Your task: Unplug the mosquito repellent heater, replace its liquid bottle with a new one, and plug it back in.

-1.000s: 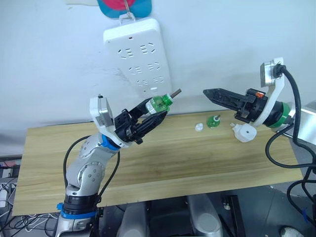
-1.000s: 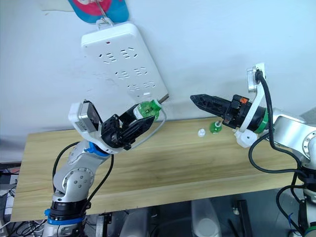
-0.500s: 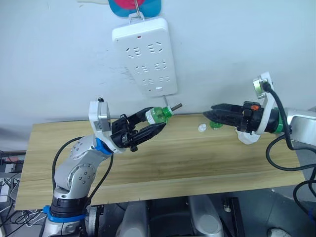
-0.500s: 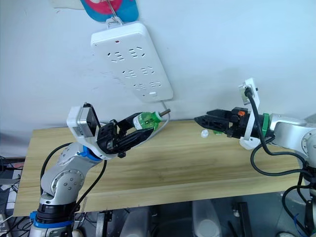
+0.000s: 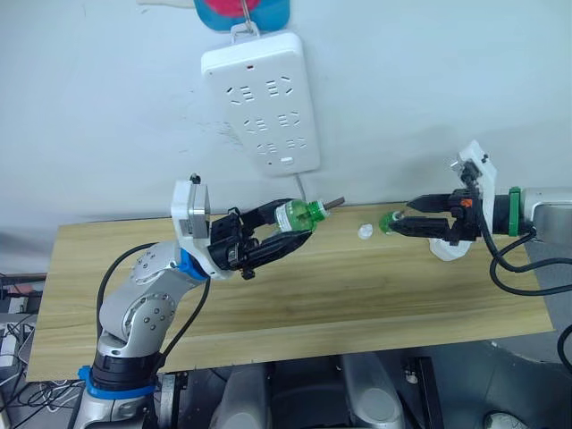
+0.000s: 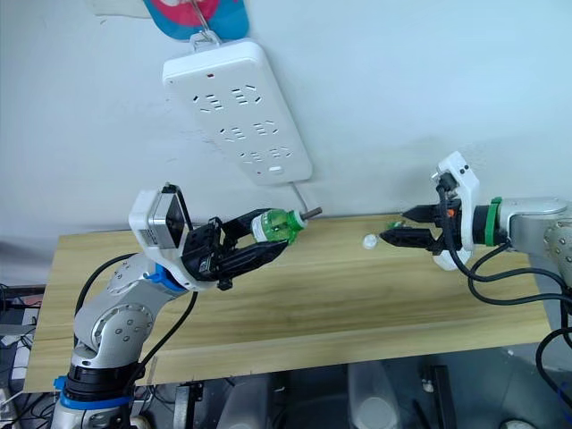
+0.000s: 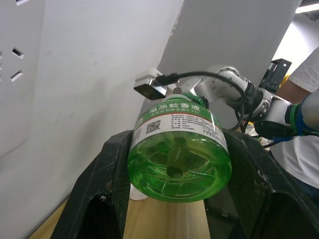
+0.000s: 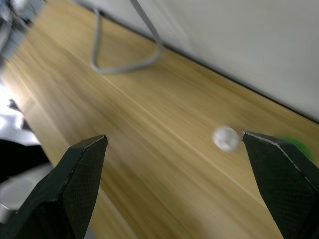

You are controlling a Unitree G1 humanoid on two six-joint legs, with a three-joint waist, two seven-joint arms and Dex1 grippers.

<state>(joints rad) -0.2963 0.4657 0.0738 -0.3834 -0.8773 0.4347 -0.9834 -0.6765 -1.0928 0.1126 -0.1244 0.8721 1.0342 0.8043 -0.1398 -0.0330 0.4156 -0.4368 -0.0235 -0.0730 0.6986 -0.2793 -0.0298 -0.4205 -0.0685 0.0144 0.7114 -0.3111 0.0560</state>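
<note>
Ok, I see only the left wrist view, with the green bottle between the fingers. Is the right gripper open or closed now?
Observer: Open. The right gripper hangs low over the far side of the table, with nothing between its fingers.
Operator: What lies near it?
Observer: A small white cap and a second green bottle are on the table, close to its fingertips.
Operator: And which way does my bottle point?
Observer: The green bottle in the left gripper lies nearly level above the table, with its wick end toward the right gripper.
</note>
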